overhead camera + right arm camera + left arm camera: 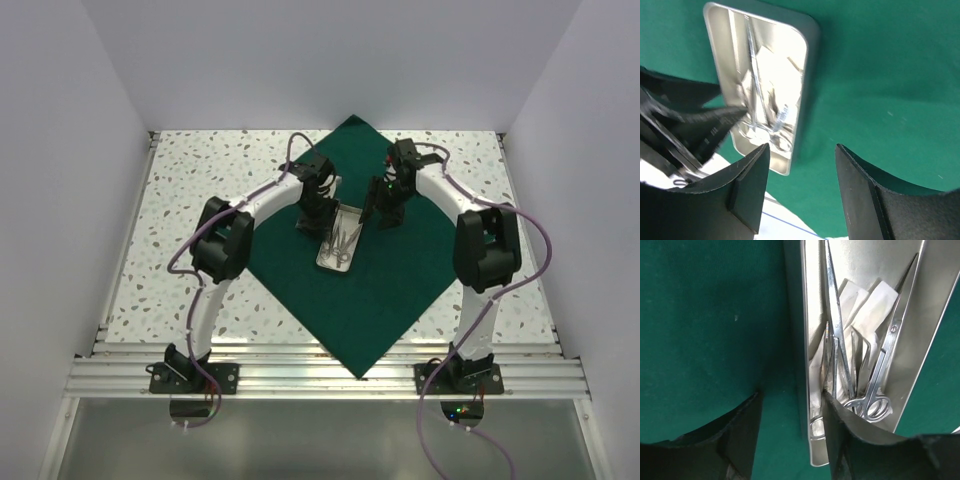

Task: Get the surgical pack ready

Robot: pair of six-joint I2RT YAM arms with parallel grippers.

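Note:
The dark green drape point(390, 290) lies spread flat as a diamond on the table. A shiny metal tray point(352, 213) sits at its middle, holding silver scissor-like instruments point(875, 400) and white gauze squares point(865, 305). My left gripper point(318, 222) is open and straddles the tray's long wall point(805, 315). In its wrist view point(792, 400) one finger is over the cloth point(700, 315) and the other is inside the tray. My right gripper point(385, 215) is open and empty, over the cloth point(880, 75) beside the tray point(807, 45).
The speckled white tabletop point(200, 180) surrounds the drape, with white walls on three sides. An aluminium rail point(320, 375) runs along the near edge by the arm bases. Purple cables loop off both arms.

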